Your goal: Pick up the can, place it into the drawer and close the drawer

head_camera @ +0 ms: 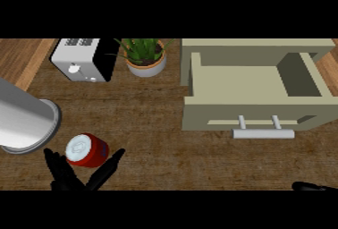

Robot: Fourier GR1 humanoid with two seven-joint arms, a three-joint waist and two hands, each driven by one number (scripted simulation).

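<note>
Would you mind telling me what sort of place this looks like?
Probably a kitchen counter: a wooden worktop carrying a toaster, a potted plant and an open drawer unit, with a red can near the left hand.

A white toaster [80, 60] with a black side panel stands at the far left of the bench [165, 112], its slots showing on top and a small knob on its front face. Just to its right sits a potted plant [145, 57]: spiky green leaves rising from dark soil in a pale round pot with an orange band at the rim. The two stand close together but apart. The bench top is dark, rough-grained brown, and a strip of lighter wooden planking shows along the far left edge, beyond the toaster.
</note>
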